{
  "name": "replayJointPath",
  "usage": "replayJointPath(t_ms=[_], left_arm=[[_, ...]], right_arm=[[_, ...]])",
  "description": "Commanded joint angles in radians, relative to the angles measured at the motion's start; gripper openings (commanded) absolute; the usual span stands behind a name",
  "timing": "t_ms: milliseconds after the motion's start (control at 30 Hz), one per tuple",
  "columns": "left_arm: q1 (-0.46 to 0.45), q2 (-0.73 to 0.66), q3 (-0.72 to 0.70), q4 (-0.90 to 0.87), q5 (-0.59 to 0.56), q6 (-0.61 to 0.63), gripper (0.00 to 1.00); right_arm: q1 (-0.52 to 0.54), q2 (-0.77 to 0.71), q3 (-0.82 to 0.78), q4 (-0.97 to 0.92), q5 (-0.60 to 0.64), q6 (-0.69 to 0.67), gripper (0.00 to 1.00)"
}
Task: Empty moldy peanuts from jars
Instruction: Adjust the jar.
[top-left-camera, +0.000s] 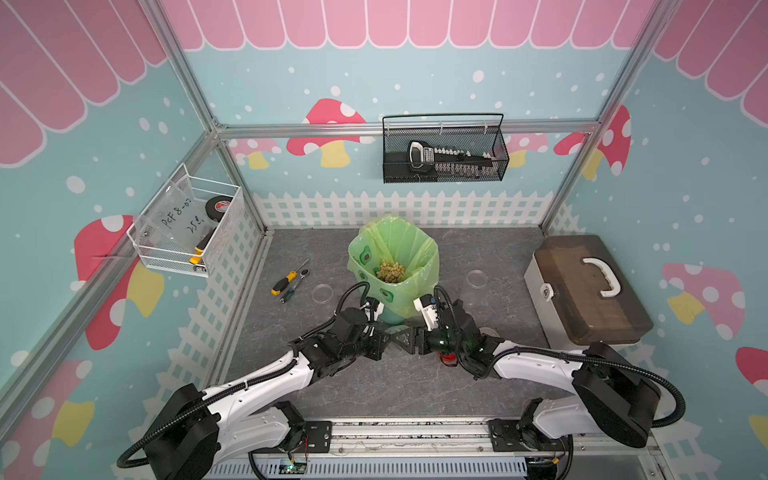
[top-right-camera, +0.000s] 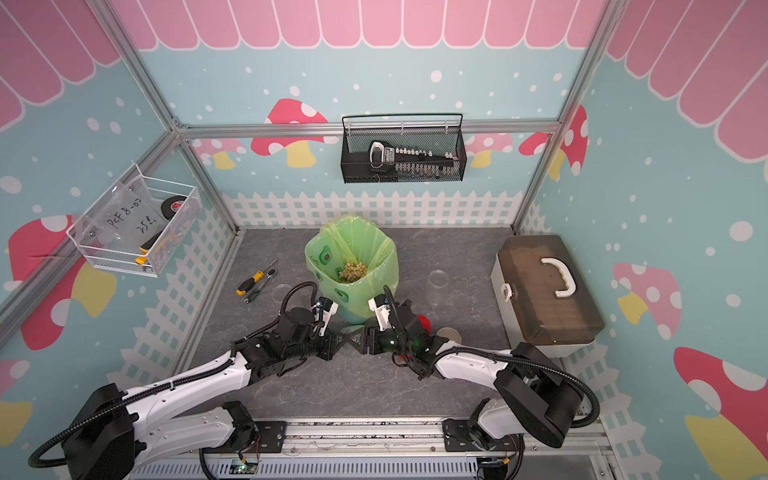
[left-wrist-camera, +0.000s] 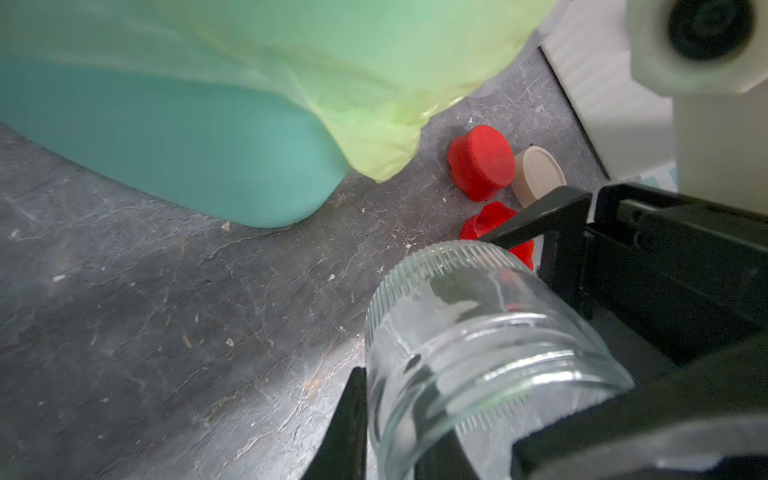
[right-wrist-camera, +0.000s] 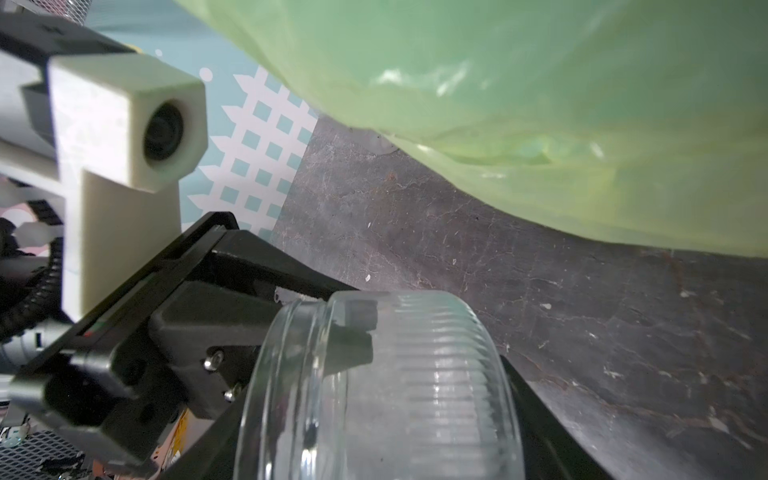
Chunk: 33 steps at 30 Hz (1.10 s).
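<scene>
Teal mushroom-print walls (top-left-camera: 415, 83) surround a grey floor (top-left-camera: 374, 386). A black basket (top-left-camera: 494, 143) hangs above it, a box (top-left-camera: 582, 291) stands on it.

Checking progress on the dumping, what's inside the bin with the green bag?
A heap of pale yellowish peanuts lies at the bottom of the green-bagged bin. Nothing else shows there. Whatever is under the heap is covered.
</scene>
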Motion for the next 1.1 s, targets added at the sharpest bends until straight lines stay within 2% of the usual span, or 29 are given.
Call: replayJointPath(t_ms=[0, 100, 233, 400, 567, 667, 800, 1067], left_arm=[[0.02, -0.018, 0.022, -0.016, -0.024, -0.004, 0.07], [0.026, -0.019, 0.037, -0.059, -0.034, 0.011, 0.0], [0.031, -0.019, 0.059, -0.118, -0.05, 0.026, 0.0], [0.037, -0.025, 0.074, -0.164, -0.053, 0.032, 0.0], [0.038, -0.031, 0.098, -0.209, -0.064, 0.034, 0.0], [0.039, -0.041, 0.12, -0.258, -0.082, 0.042, 0.0], [0.043, -0.06, 0.151, -0.335, -0.115, 0.056, 0.0], [0.077, -0.032, 0.254, -0.502, -0.172, 0.076, 0.0]], right_arm=[[0.009, 0.032, 0.017, 0.077, 0.005, -0.004, 0.58], [0.009, 0.058, 0.014, 0.105, 0.002, 0.002, 0.66], [0.009, 0.077, 0.017, 0.115, -0.023, -0.012, 0.77], [0.009, 0.062, 0.016, 0.112, -0.053, -0.038, 0.99], [0.008, 0.022, 0.022, 0.028, -0.026, -0.106, 0.99], [0.009, -0.024, 0.039, -0.105, 0.058, -0.187, 0.99], [0.009, -0.114, 0.072, -0.298, 0.255, -0.313, 0.99], [0.008, -0.277, 0.114, -0.419, 0.639, -0.637, 0.99]])
